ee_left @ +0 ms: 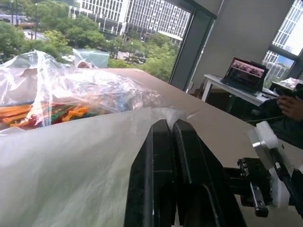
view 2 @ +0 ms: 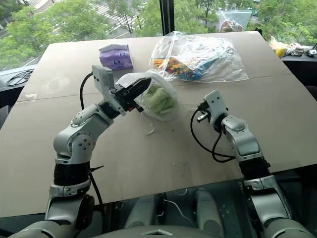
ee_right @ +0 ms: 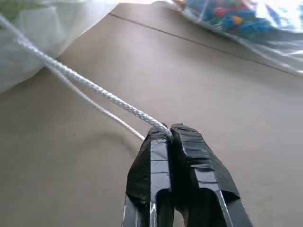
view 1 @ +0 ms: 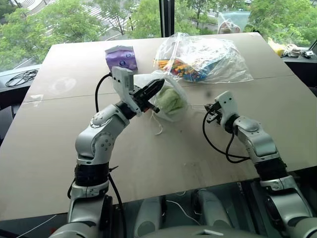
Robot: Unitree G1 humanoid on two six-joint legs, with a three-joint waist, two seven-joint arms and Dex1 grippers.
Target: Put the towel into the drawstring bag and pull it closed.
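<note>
From the left eye view, a broad tan table (view 1: 59, 144) stands against tall windows with green trees outside. On it, beyond the two arms, lie a large clear plastic bag (view 1: 203, 58) of colourful pieces and a small purple packet (view 1: 122, 57). The left gripper (view 1: 157, 85) is raised off the table with its fingers pressed together on the rim of the white drawstring bag (view 1: 171, 101), which hangs just below and to the right of it. The light-green towel (view 1: 169, 100) shows through the thin fabric, inside the bag, right under the left gripper's tips. The right gripper (view 1: 209, 109) sits off to the bag's right, and a thin cord (view 1: 197, 106) runs from the bag across to it.

The right eye view gives the same layout.

In the left wrist view, the black fingers (ee_left: 158, 161) are closed together, with the white bag fabric spread close beside them. Past them is the plastic bag, and farther back an office with a laptop (ee_left: 245, 74) on a white desk and a person's hand (ee_left: 289, 105).

In the right wrist view, the right gripper is clamped on the doubled white cord, which stretches from its tips over the bare table to the bag.
</note>
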